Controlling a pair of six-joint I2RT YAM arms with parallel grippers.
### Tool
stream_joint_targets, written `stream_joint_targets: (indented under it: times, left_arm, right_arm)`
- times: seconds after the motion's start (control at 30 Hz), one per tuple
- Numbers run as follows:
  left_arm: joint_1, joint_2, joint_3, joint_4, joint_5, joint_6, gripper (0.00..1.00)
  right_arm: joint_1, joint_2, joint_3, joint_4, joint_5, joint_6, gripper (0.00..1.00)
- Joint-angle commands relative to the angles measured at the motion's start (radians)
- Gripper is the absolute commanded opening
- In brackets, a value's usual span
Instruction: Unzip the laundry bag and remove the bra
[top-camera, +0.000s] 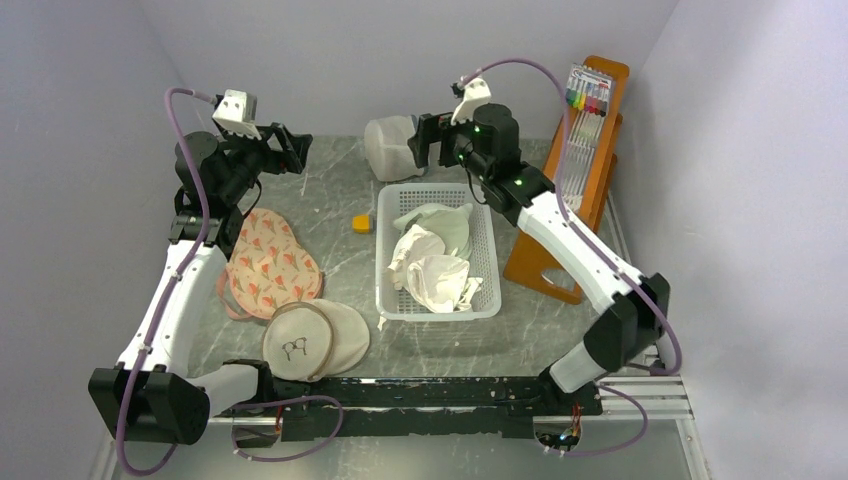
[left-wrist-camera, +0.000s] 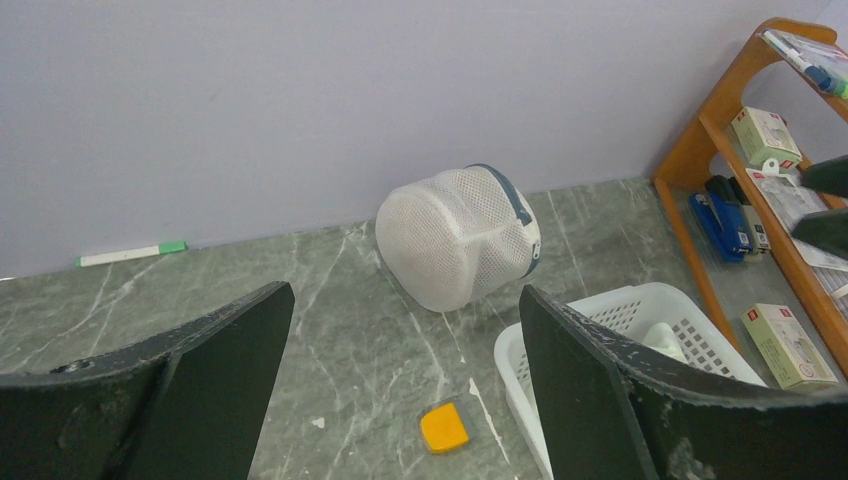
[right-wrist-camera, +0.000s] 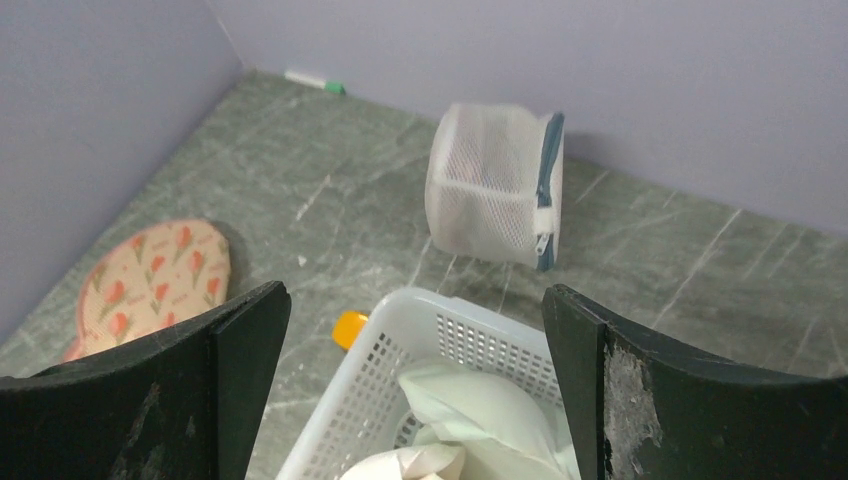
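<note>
Found the laundry bag (top-camera: 392, 148) lying on its curved side near the back wall (top-camera: 400, 60), just behind the white basket (top-camera: 438, 314), zipper band (right-wrist-camera: 550, 170) closed, no bra discernible through the mesh. Judged it light, soft and prone to slide, so best steadied at a flat face while pinching the pull (right-wrist-camera: 543, 222) low on the band. Saw left gripper (top-camera: 295, 150) and right gripper (top-camera: 425, 140) both spread wide, empty.
</note>
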Motion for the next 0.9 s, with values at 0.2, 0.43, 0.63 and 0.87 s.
stream_joint_targets:
  times: [0.2,0.43,0.63,0.87]
  left_arm:
    - [-0.006,-0.006,0.006,-0.003,-0.042,0.035,0.95]
    - [0.001,-0.002,0.01,-0.005,-0.04,0.033,0.95]
    - [0.036,0.009,0.009,0.012,0.005,0.0,0.95]
    - [0.085,0.038,0.024,0.011,0.066,-0.015,0.95]
  right_arm:
    - [-0.016,0.384,0.306,-0.144,0.046,-0.02,1.0]
    - [-0.014,0.601,0.482,-0.169,0.303,-0.062,0.97]
    - [-0.015,0.75,0.565,-0.133,0.458,-0.105,0.83]
    - [-0.035,0.837,0.588,-0.053,0.387,-0.117,0.75]
